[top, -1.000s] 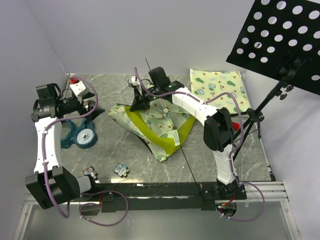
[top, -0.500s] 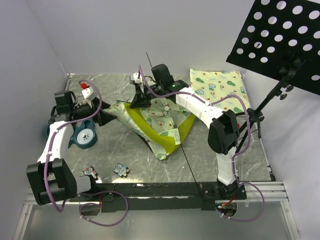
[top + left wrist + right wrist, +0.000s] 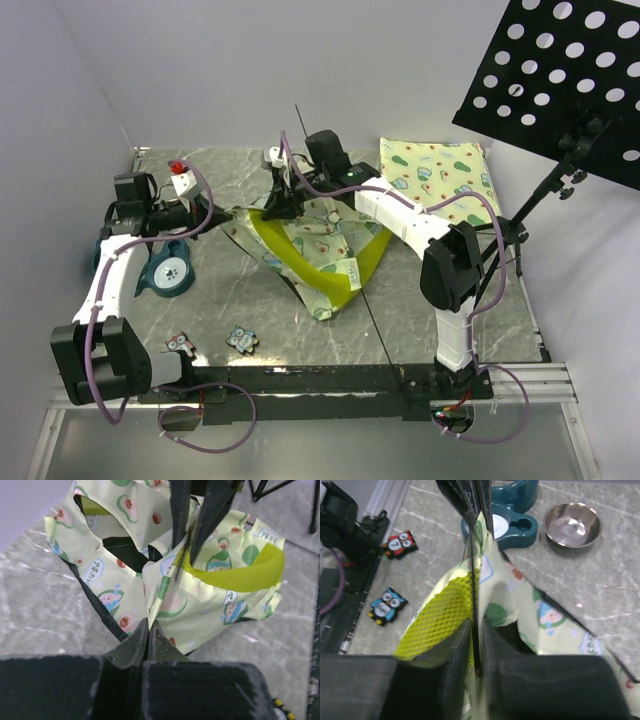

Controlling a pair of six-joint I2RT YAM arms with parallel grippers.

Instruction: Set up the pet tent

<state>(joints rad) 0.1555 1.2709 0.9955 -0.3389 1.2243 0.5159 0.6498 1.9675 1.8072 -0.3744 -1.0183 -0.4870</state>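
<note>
The pet tent (image 3: pixel 315 250) was found collapsed at mid-table, toward the far edge. The left gripper (image 3: pixel 148 627) was closed on its left corner, and the right gripper (image 3: pixel 475 630) was opening around a thin pole (image 3: pixel 472 575). A teal bowl stand (image 3: pixel 165 275) was noted beside the left arm at the left edge. Two owl toys (image 3: pixel 241 340) were recorded by the near edge, and a printed mat (image 3: pixel 440 180) at the far right corner.

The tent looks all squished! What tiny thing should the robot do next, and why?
Probably close the right tool again and lift it slowly upward. It is opening around the thin pole, while the left tool is shut on a corner of the pet tent. The fabric lies slumped flat, so raising the pole should start the dome standing.
</note>
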